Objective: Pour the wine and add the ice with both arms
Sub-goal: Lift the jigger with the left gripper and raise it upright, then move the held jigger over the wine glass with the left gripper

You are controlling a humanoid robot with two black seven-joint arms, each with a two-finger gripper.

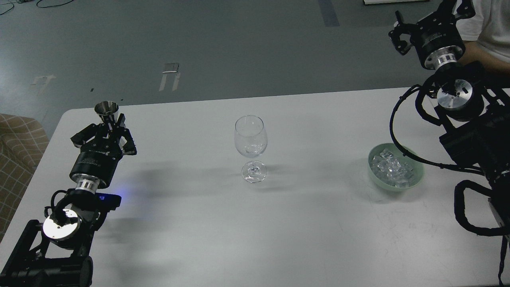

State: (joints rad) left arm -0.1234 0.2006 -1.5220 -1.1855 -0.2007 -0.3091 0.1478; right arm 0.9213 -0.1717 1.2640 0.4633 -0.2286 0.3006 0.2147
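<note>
The wine glass [251,147] stands upright near the middle of the white table [199,231], with nothing touching it. Its bowl looks almost empty; if there is some clear liquid at the bottom, I cannot tell it from the glints in the glass. To the right, well apart from the glass, sits a pale green bowl [414,181] filled with the ice [392,166], many small clear cubes piled together.

The table is plain and casts soft shadows under the glass and the arms. Behind it is a grey floor [239,44] with some tape marks, and at the left edge a checked beige seat [18,159].

The left gripper [109,123] is well above the table's left side, its fingers closed around a small steel measuring cup [106,109] that stands upright with its mouth up. The right gripper [400,38] is raised beyond the far right corner of the table; its fingers look parted and hold nothing.
</note>
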